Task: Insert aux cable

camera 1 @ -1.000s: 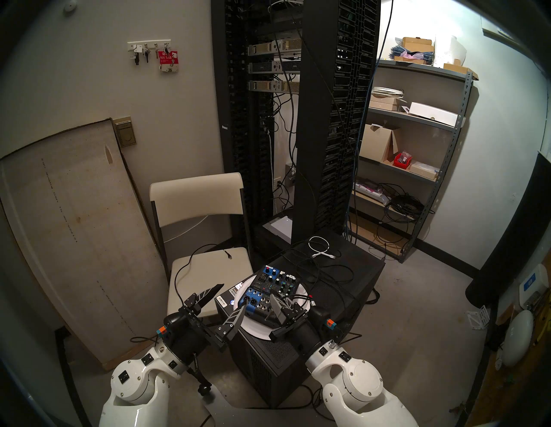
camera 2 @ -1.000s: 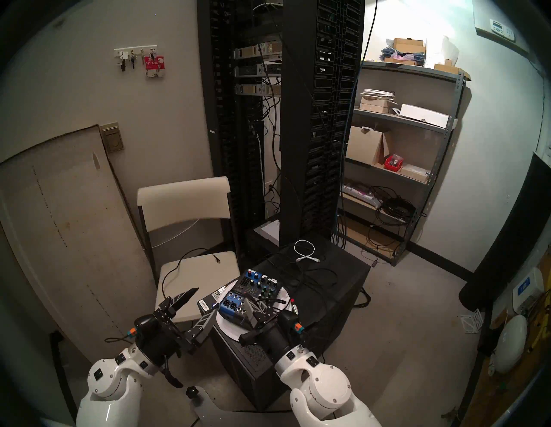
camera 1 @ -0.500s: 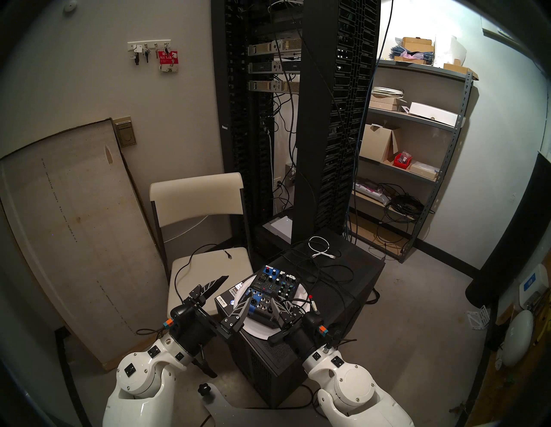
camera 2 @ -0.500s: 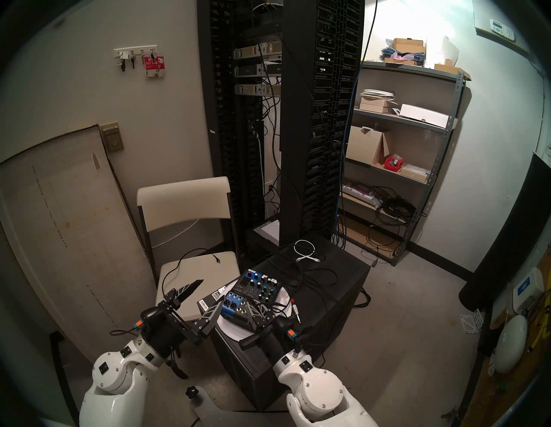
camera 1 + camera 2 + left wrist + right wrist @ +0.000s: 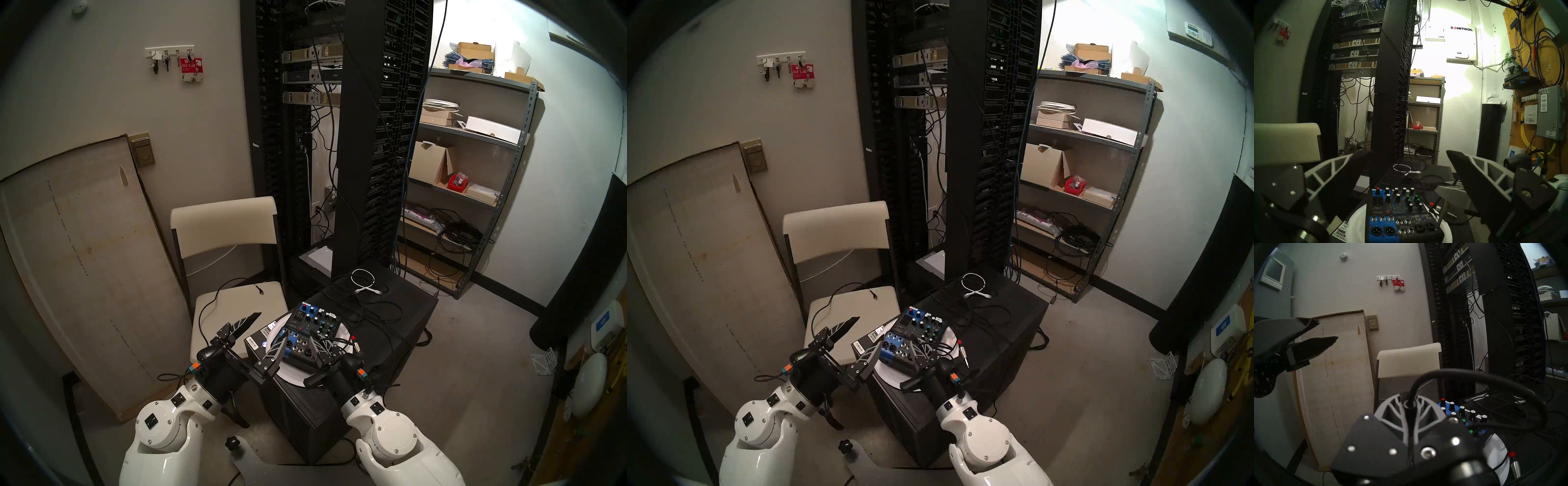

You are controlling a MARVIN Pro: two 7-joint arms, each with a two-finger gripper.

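Observation:
A black and blue audio mixer (image 5: 307,331) (image 5: 915,331) (image 5: 1398,215) lies on a white disc (image 5: 341,341) on a black case. My right gripper (image 5: 320,346) (image 5: 920,349) (image 5: 1409,396) is shut on the aux cable's dark barrel; the black cable (image 5: 1474,377) loops out of its fingers. In the left wrist view the silvery plug (image 5: 1441,213) points down, its tip at a socket in the mixer's near right row; I cannot tell whether it is in. My left gripper (image 5: 271,324) (image 5: 869,331) (image 5: 1406,152) is open and empty at the mixer's left edge.
A jack plug with a red band (image 5: 354,341) (image 5: 1513,458) lies on the disc's right rim. A coiled white cable (image 5: 363,278) and loose black cables lie on the case (image 5: 400,339). A beige folding chair (image 5: 237,305) stands left; a server rack (image 5: 356,135) stands behind.
My right gripper has sunk a little over the mixer's near edge with the plug. My left gripper has barely moved.

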